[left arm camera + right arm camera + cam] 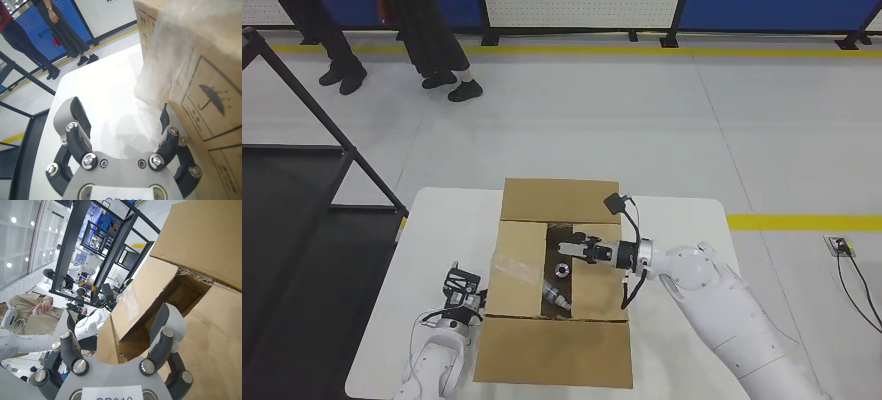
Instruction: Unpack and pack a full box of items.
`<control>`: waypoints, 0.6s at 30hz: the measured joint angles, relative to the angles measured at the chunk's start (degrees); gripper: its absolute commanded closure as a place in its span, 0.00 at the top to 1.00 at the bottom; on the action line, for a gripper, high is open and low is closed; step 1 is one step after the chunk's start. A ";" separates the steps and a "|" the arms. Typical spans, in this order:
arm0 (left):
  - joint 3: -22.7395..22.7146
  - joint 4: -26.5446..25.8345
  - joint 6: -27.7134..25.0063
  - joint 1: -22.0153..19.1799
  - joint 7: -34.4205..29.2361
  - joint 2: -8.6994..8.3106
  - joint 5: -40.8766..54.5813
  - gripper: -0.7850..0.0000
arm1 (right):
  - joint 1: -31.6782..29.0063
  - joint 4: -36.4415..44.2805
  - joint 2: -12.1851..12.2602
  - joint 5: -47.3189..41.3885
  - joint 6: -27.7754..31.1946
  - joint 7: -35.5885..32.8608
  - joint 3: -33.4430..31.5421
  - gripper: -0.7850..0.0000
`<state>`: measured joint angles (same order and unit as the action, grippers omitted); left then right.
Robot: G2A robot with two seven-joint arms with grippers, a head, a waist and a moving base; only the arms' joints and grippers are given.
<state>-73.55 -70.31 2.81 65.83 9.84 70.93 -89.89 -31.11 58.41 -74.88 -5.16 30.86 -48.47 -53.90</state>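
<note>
Jaws apart on left gripper (121, 106) beside box (217, 79) (plastic bag (160, 56) overhanging).

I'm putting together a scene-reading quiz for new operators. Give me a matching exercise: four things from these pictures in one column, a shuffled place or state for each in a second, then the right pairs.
Things
1. left gripper
2. right gripper
3. clear plastic bag
4. cardboard box

Places or states
A. stands on the white table, flaps spread open
B. open, above the box's opening
C. open, over the table beside the box
D. lies on a side flap of the box

Pairs: 1-C, 2-B, 3-D, 4-A
</note>
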 measured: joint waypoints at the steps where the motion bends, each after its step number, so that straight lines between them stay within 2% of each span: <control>1: -0.09 0.17 0.19 -0.15 -0.21 0.01 -0.35 1.00 | -0.03 -0.03 -0.02 -0.06 0.06 0.00 -0.01 1.00; 14: 2.60 5.19 10.64 -4.06 1.28 2.06 0.76 1.00 | -0.31 0.01 -0.15 0.22 0.01 0.11 -0.12 1.00; 18: 3.04 6.82 8.81 -4.58 1.61 2.22 0.51 1.00 | -0.47 0.15 -0.16 0.23 0.00 0.17 -0.27 1.00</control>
<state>-70.51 -63.49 11.61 61.25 11.46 73.15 -89.38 -31.58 58.56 -75.04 -4.93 30.86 -48.30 -54.17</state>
